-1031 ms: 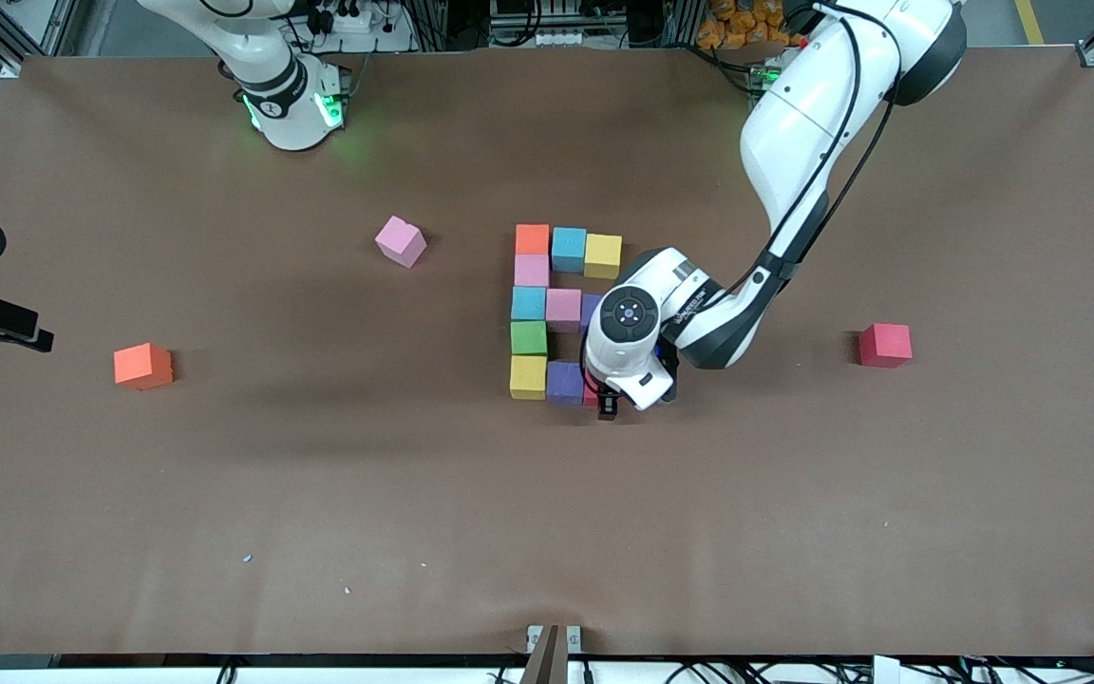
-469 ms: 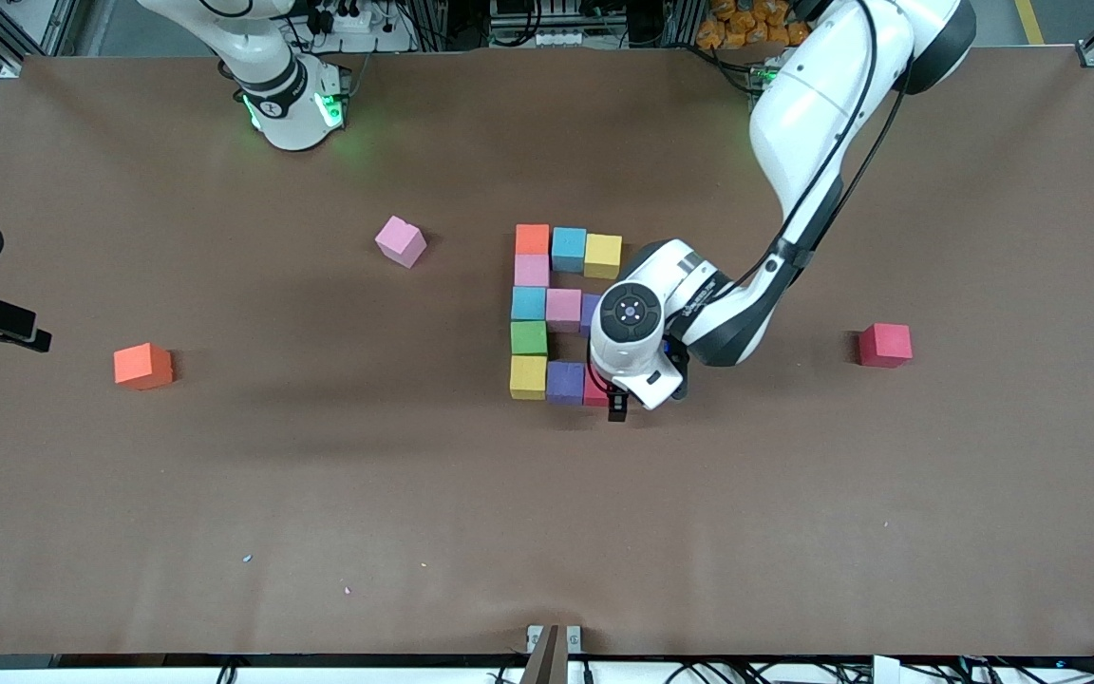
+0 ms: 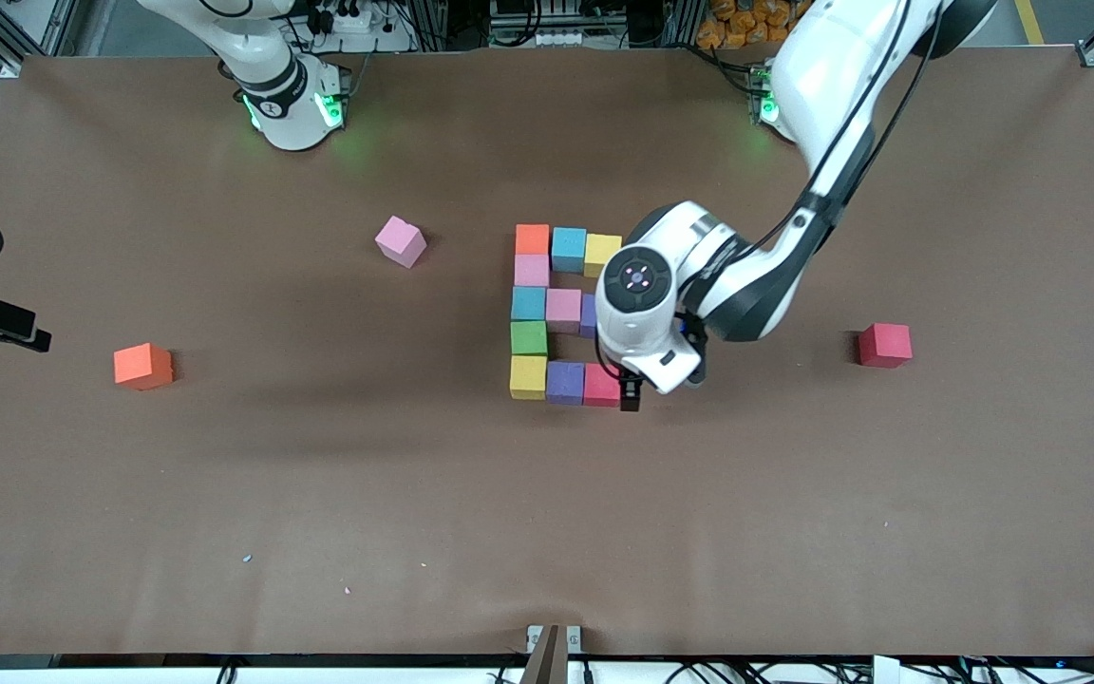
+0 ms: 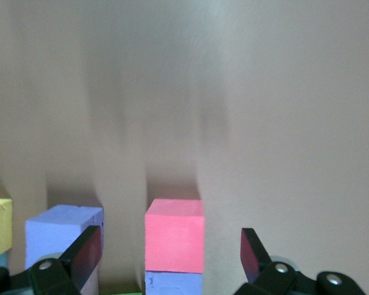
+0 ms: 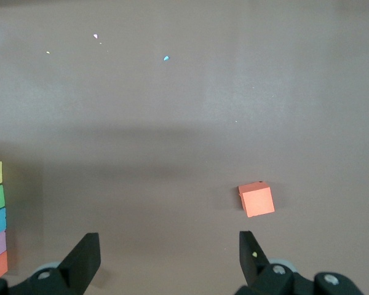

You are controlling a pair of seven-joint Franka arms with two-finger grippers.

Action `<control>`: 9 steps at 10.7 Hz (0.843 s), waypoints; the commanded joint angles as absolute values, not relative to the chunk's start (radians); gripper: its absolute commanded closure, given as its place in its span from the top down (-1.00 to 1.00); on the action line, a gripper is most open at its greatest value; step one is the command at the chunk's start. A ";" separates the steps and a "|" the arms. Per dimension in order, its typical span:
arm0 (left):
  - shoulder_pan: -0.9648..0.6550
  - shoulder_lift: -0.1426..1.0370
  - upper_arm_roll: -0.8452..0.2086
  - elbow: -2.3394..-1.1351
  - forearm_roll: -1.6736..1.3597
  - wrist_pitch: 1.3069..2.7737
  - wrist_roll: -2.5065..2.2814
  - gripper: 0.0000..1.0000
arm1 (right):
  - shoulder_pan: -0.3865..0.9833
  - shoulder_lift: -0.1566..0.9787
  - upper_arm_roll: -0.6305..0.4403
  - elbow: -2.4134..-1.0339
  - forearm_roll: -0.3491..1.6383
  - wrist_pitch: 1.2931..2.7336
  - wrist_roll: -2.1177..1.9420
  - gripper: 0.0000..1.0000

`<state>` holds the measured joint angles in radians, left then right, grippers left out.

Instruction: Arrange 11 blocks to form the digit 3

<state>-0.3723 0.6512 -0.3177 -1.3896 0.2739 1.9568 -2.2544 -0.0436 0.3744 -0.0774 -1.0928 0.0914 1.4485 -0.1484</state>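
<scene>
The digit 3 point(image 3: 563, 310) lies mid-table as mixed-colour blocks: three bars joined by a column of orange point(image 3: 532, 238), pink, blue, green point(image 3: 528, 337) and yellow. A red block point(image 3: 601, 385) ends the bar nearest the front camera, beside a purple block point(image 3: 564, 382). My left gripper point(image 3: 630, 392) hangs open well above that red block point(image 4: 174, 235), which stands free below the fingers point(image 4: 86, 251). My right gripper point(image 5: 169, 255) is open and empty high over the table, with a loose orange block point(image 5: 256, 199) below it.
Three loose blocks lie apart from the figure: pink point(image 3: 401, 240) and orange point(image 3: 142, 366) toward the right arm's end, red point(image 3: 884, 345) toward the left arm's end. The left arm covers part of the middle bar's purple block point(image 3: 590, 313).
The left hand has lifted and drawn toward its own end of the table, uncovering the red block it stood over. The blocks and the right arm have not moved.
</scene>
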 commanded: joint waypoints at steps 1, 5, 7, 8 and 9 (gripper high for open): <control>-0.273 0.501 -0.321 -1.413 0.253 1.864 -2.130 1.00 | -0.061 0.356 -0.063 -1.104 0.094 1.443 -0.150 1.00; -0.103 0.350 -0.322 -1.413 0.195 1.776 -1.834 1.00 | -0.061 0.356 -0.063 -1.104 0.094 1.445 -0.149 1.00; -0.051 0.296 -0.321 -1.414 0.189 1.735 -1.706 1.00 | -0.061 0.356 -0.063 -1.104 0.094 1.443 -0.149 1.00; -0.020 0.263 -0.321 -1.414 0.170 1.698 -1.633 1.00 | -0.061 0.356 -0.063 -1.104 0.094 1.445 -0.149 1.00; 0.009 0.233 -0.321 -1.414 0.146 1.646 -1.543 1.00 | -0.061 0.356 -0.063 -1.104 0.094 1.445 -0.149 1.00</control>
